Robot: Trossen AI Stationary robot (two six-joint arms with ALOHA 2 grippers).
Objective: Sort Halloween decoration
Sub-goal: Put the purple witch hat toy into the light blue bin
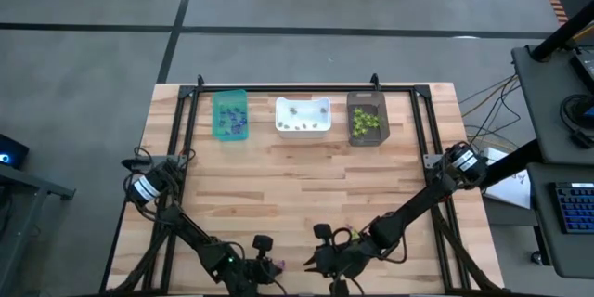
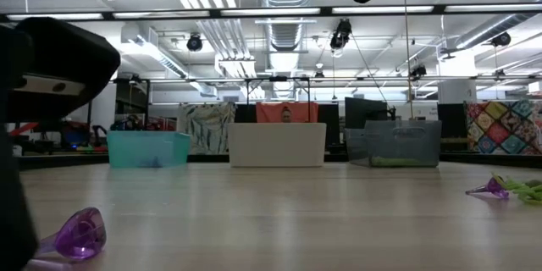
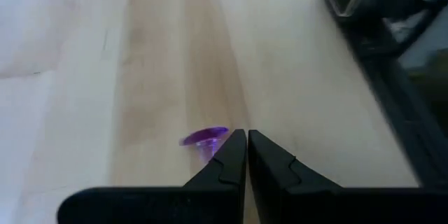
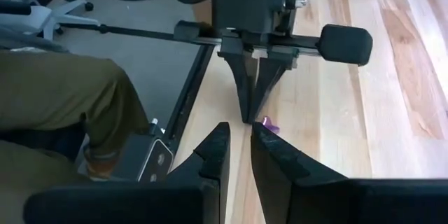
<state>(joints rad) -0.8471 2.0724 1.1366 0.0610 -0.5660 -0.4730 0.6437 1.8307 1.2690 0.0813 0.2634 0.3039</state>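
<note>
Now, purple trinket (image 3: pixel 205 137): lies flat on the table (image 1: pixel 306 181), touching the left fingertips at their 11 o'clock, outside the jaws.
Left gripper (image 3: pixel 246 140): at the near table edge, jaws clenched on nothing.
Right gripper (image 4: pixel 239 131): beside it, facing it, jaws slightly parted, empty.
Green trinkets (image 2: pixel 527 189): table surface, 3 o'clock of the low view.

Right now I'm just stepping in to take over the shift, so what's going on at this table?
The robot is sorting tiny Halloween trinkets into three bins at the far edge: the teal bin, white bin and dark bin already hold pieces. Both arms work at the near edge. The left gripper is shut, its tips down beside a purple trinket on the wood. The right gripper, slightly parted and holding nothing visible, points toward it. Green pieces lie nearby.
</note>
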